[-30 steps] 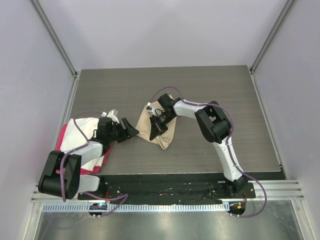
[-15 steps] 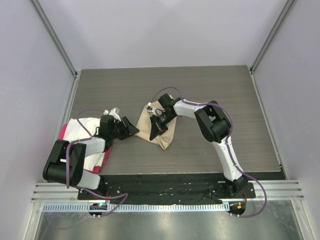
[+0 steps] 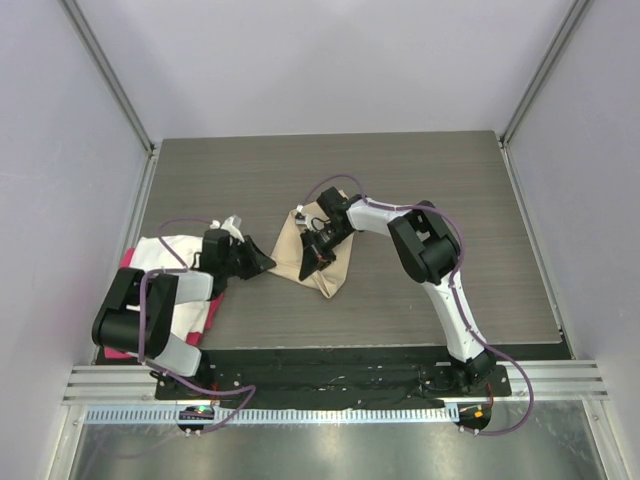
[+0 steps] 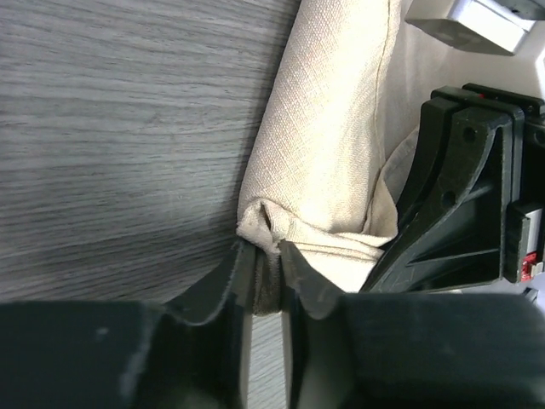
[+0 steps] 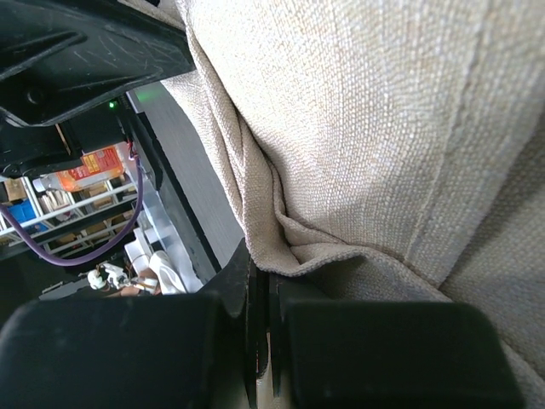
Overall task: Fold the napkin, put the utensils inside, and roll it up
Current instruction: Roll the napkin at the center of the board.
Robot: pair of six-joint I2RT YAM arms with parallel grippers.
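Observation:
The beige napkin (image 3: 325, 268) lies bunched in the middle of the table. It fills the right wrist view (image 5: 383, 128) and shows as a rolled fold in the left wrist view (image 4: 332, 128). My left gripper (image 3: 264, 262) is at its left corner, shut on a pinched tip of the napkin (image 4: 266, 256). My right gripper (image 3: 313, 250) rests on the napkin's middle. Its jaws are shut, with a hem fold of the napkin (image 5: 274, 271) at their tips. No utensils are in view.
A white cloth (image 3: 172, 252) over a pink-red cloth (image 3: 124, 268) lies at the left edge under the left arm. The right gripper's black body (image 4: 460, 196) stands close to the left fingers.
My left gripper has moved slightly down and closed its jaws on the napkin's left corner. The right gripper and the napkin have stayed where they were.

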